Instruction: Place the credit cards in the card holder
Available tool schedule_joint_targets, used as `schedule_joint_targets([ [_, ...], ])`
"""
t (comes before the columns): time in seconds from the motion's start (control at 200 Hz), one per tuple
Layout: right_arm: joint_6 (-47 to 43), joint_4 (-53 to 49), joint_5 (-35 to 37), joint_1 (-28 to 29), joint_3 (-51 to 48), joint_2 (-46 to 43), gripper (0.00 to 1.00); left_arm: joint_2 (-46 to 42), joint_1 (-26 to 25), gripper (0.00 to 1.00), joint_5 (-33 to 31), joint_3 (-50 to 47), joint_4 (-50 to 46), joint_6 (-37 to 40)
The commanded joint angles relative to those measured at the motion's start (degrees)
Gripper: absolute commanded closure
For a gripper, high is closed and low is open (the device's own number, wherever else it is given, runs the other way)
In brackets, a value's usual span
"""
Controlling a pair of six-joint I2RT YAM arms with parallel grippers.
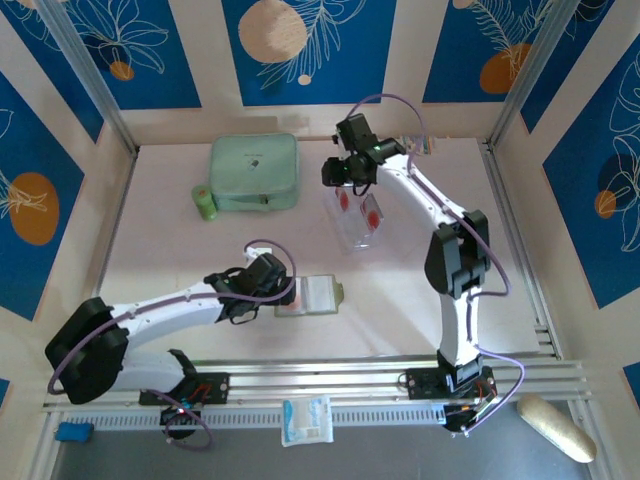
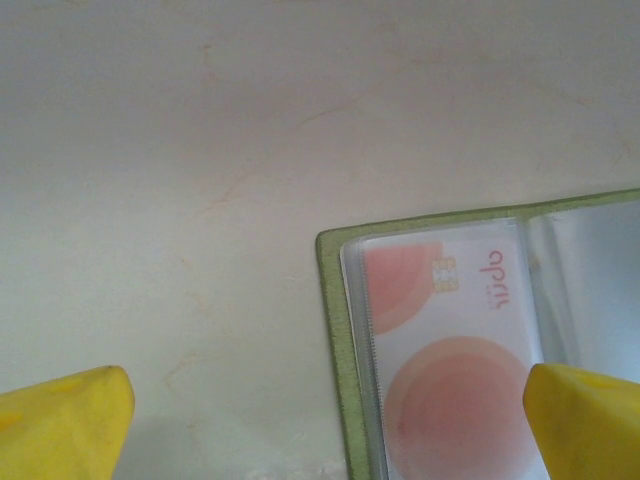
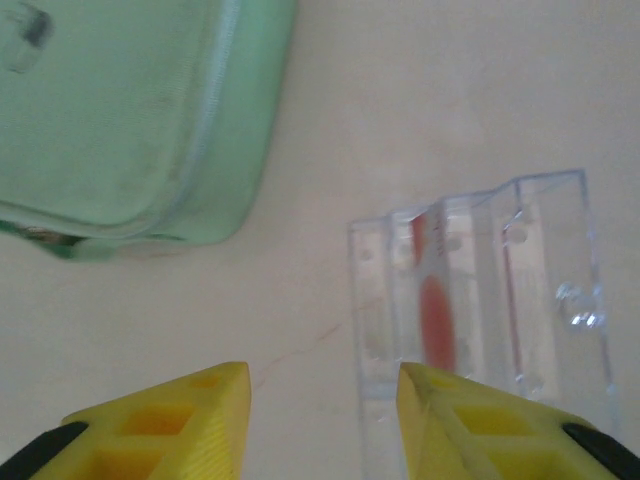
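Currently, card pickup: the right gripper point(image 3: 322, 375), parted and empty, is poised at the apparently racked credit cards point(image 3: 432, 310); one must be straddled. The card holder point(image 2: 335, 330) is spread beneath the wide-parted left gripper point(image 2: 330, 390).

- left arm point(image 1: 150, 318): laid out low from its base, forearm running nearly level, wrist turned steeply down.
- left gripper point(image 1: 288, 297): jaws spread to their widest. The yellow fingertips point(image 2: 65, 425) sit at the two lower corners of the wrist view, gripping nothing.
- right arm point(image 1: 455, 255): lower link leaning well forward, elbow folded, forearm reaching far ahead and in toward the left side.
- right gripper point(image 1: 340, 178): pointed downward, jaws partly apart. There is a plain gap between the yellow fingers point(image 3: 170, 425), which hold nothing.
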Motion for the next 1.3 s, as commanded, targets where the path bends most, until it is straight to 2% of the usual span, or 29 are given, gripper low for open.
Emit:
schedule_joint_targets([
  [0.0, -5.3, -7.7, 6.4, 0.0, 8.1, 5.3, 0.57, 1.4, 0.7, 0.0, 1.3, 0.6, 0.7, 0.1],
  [0.18, -9.0, -14.0, 10.8, -0.1, 21.5, 15.1, 0.61, 2.3, 0.9, 0.0, 1.8, 0.8, 1.1, -0.3],
  [0.31, -10.0, -16.0, 11.7, -0.2, 25.6, 18.8, 0.65, 3.0, 1.0, 0.0, 2.2, 1.0, 1.4, -0.3],
  [0.51, -9.7, -16.0, 11.3, -0.5, 24.4, 19.8, 0.7, 3.9, 1.4, 0.0, 2.8, 1.3, 1.8, -0.1],
  [1.12, -9.4, -14.9, 9.8, -0.2, 19.5, 20.0, 0.76, 4.0, 1.6, 0.0, 2.9, 1.4, 1.7, -0.3],
  [1.295, -9.5, -14.7, 9.5, -0.3, 19.1, 20.0, 0.81, 4.0, 1.7, 0.0, 2.9, 1.4, 1.7, -0.2],
])
